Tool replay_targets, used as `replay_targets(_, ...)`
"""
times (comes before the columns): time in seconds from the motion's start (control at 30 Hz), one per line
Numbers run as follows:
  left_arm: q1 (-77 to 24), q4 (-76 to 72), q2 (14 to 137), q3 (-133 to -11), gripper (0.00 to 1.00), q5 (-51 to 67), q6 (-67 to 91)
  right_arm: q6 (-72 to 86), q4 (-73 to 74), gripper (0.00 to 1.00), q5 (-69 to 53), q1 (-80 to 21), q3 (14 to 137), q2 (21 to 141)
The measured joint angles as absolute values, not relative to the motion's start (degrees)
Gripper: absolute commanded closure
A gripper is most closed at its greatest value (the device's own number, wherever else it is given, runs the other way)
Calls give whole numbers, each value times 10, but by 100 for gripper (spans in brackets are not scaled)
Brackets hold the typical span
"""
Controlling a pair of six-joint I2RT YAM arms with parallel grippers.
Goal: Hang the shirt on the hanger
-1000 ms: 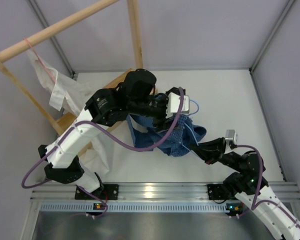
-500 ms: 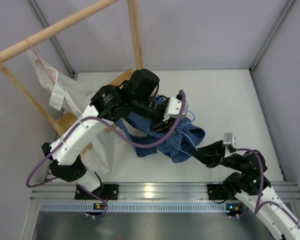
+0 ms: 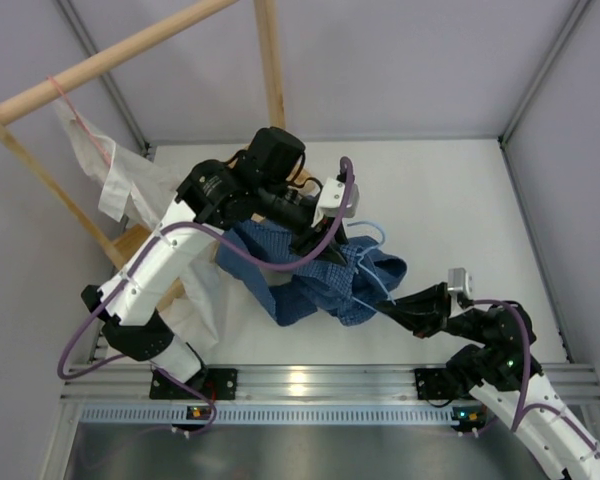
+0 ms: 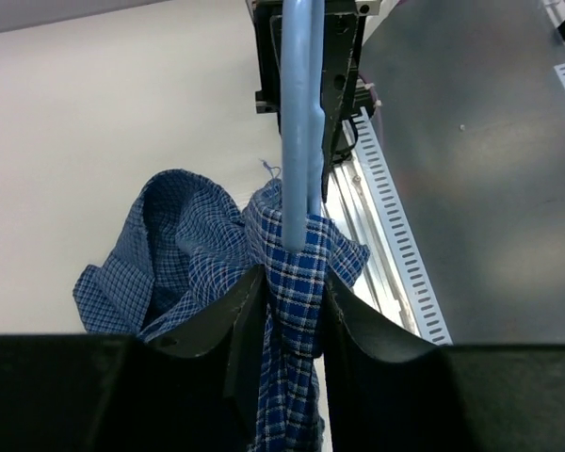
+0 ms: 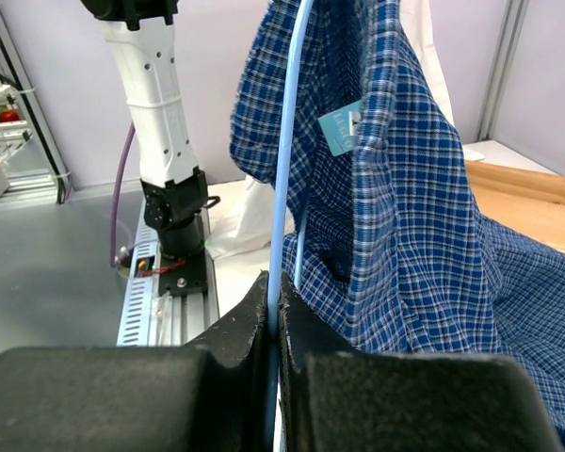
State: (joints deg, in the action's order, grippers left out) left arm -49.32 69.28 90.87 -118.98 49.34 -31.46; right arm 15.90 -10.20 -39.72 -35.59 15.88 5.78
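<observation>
Your shirt (image 3: 310, 278) hangs bunched above the middle of the worktop (image 3: 460, 190), draped over the light-blue hanger (image 5: 290, 141). The left end effector (image 4: 294, 282) is clenched on a gathered fold of the checked cloth, right where the hanger wire runs into it. The right end effector (image 5: 275, 287) pinches the hanger's thin wire from the near right. You have bare worktop to the right and on the far side. On the left the wooden rack (image 3: 110, 60) and the white garment (image 3: 120, 180) crowd close, and the metal rail (image 3: 310, 380) borders the near edge.
</observation>
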Motion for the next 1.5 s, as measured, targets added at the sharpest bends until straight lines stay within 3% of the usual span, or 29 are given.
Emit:
replay_targets(0.07, -492, 693, 909, -1187, 58, 508, -315, 161, -104, 100, -398, -356, 159, 60)
replay_targets(0.2, -492, 693, 909, -1183, 57, 533, -315, 161, -112, 100, -410, -356, 162, 81)
replay_targets(0.43, -491, 690, 909, -1171, 77, 577, -316, 161, -122, 100, -423, -356, 177, 122)
replay_targets(0.5, -491, 684, 909, -1167, 90, 582, -313, 161, -132, 100, -428, -356, 178, 131)
replay_targets(0.6, -484, 663, 908, -1155, 92, 581, -309, 164, -141, 100, -437, -356, 178, 143)
replay_targets(0.87, -481, 622, 891, -1117, 91, 580, -284, 167, -149, 100, -442, -356, 178, 164)
replay_targets(1.0, -481, 614, 889, -1112, 78, 581, -280, 167, -151, 100, -442, -356, 178, 164)
replay_targets(1.13, -483, 605, 889, -1106, 74, 597, -276, 166, -151, 100, -441, -356, 178, 165)
replay_targets(1.17, -484, 603, 889, -1105, 75, 600, -276, 166, -152, 100, -441, -356, 178, 166)
replay_targets(1.27, -485, 596, 889, -1102, 100, 601, -272, 166, -153, 100, -442, -356, 178, 170)
replay_targets(1.4, -484, 581, 889, -1100, 100, 590, -270, 166, -155, 100, -443, -356, 178, 170)
replay_targets(1.43, -484, 579, 889, -1100, 100, 590, -268, 166, -154, 96, -441, -356, 178, 170)
replay_targets(1.5, -484, 569, 886, -1096, 100, 576, -262, 168, -151, 29, -433, -356, 178, 168)
